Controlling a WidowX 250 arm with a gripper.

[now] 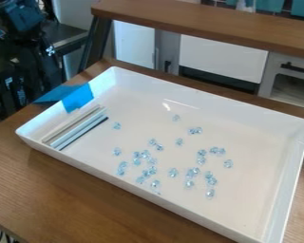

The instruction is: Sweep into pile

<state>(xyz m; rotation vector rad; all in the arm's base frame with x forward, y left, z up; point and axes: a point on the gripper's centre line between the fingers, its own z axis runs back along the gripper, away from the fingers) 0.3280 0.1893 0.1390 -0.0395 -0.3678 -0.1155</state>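
Lying scattered inside a glossy white rectangular tray (250, 190) on the brown wood-grain tabletop (65, 204), small translucent pale-blue pieces (174, 172) (some touching) sat apart from long narrow strips (78, 128). Whether the end effector was released or clenched could not be determined.

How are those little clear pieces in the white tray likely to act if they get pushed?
The clear pieces look small and hard, so they'd probably slide rather than squash. Their uneven outlines suggest a short tumble, not a long roll. The tray looks glossy, so likely offers little grip.
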